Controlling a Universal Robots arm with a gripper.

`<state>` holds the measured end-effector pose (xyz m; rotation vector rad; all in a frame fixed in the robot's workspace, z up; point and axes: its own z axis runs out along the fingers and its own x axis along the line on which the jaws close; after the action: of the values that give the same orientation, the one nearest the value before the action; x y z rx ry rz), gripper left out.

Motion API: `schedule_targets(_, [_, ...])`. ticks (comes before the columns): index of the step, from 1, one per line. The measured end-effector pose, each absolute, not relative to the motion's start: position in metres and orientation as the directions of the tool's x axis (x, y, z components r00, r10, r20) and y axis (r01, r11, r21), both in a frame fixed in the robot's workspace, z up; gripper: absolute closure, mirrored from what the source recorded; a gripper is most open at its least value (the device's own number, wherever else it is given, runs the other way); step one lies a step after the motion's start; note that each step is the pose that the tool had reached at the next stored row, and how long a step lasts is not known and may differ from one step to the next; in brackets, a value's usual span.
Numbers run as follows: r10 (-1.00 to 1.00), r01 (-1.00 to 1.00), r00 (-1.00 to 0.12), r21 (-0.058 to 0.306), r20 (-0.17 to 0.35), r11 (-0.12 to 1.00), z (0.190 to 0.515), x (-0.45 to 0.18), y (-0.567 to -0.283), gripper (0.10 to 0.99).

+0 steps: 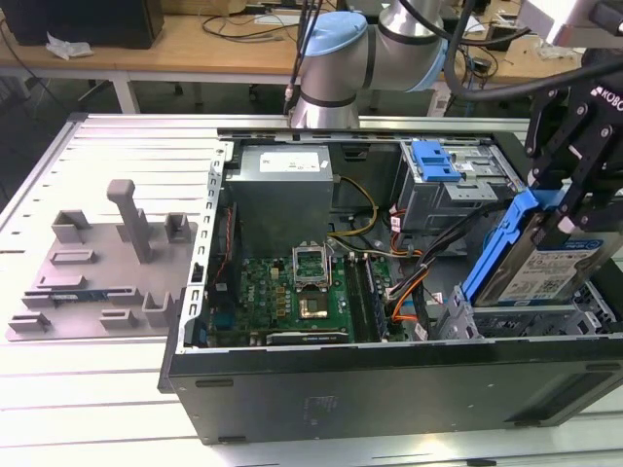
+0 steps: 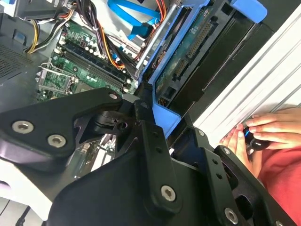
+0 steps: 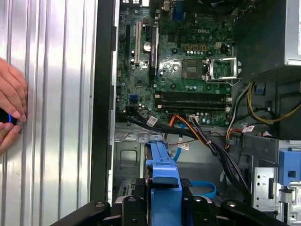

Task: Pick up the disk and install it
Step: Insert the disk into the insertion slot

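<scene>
Exterior view has my claw (image 1: 557, 209) clamped on the disk (image 1: 545, 265), which sits tilted, the grey drive cage (image 1: 458, 317) just beneath the claw.

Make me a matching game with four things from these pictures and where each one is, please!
Things: 1 disk; 2 motherboard; 3 grey tray; 4 hand.
Places: a) flat inside the computer case; b) on the table, at the exterior view's left; c) tilted in the gripper; d) outside the case, holding a small black thing.
Pairs: 1-c, 2-a, 3-b, 4-d.
</scene>
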<state>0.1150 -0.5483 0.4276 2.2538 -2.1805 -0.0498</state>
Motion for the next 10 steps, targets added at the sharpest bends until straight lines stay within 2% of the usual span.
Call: schedule_targets(10, [-0.999, -0.999, 0.033, 0.026, -0.019, -0.033, 0.414, 0.115, -0.553, 0.706])
